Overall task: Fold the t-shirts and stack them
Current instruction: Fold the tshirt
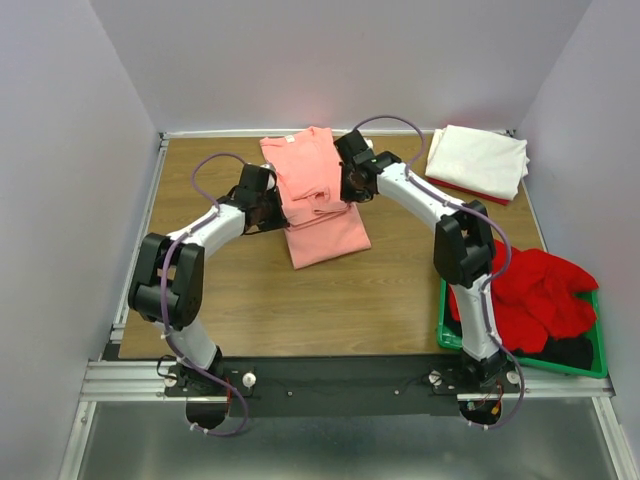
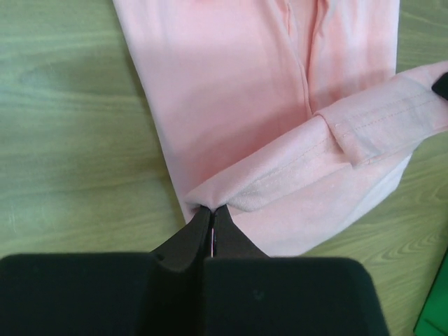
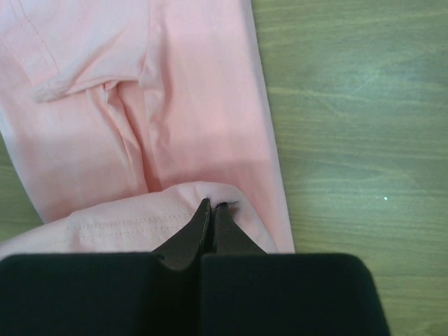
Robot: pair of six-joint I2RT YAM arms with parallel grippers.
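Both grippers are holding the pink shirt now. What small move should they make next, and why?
Probably: open both and let the pinched edge settle onto the part of the shirt beneath it. The left gripper and the right gripper each pinch a stitched edge of the salmon-pink shirt, which stands in a loose fold, not yet laid flat.

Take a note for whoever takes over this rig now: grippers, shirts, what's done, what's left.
Both shut: left gripper and right gripper pinch opposite edges of the salmon-pink shirt, partly folded mid-table.
Done: folded white shirt lies on a red shirt, far right corner.
Left: finish this fold, stack it, then the loose red shirts and dark shirt in the green crate.
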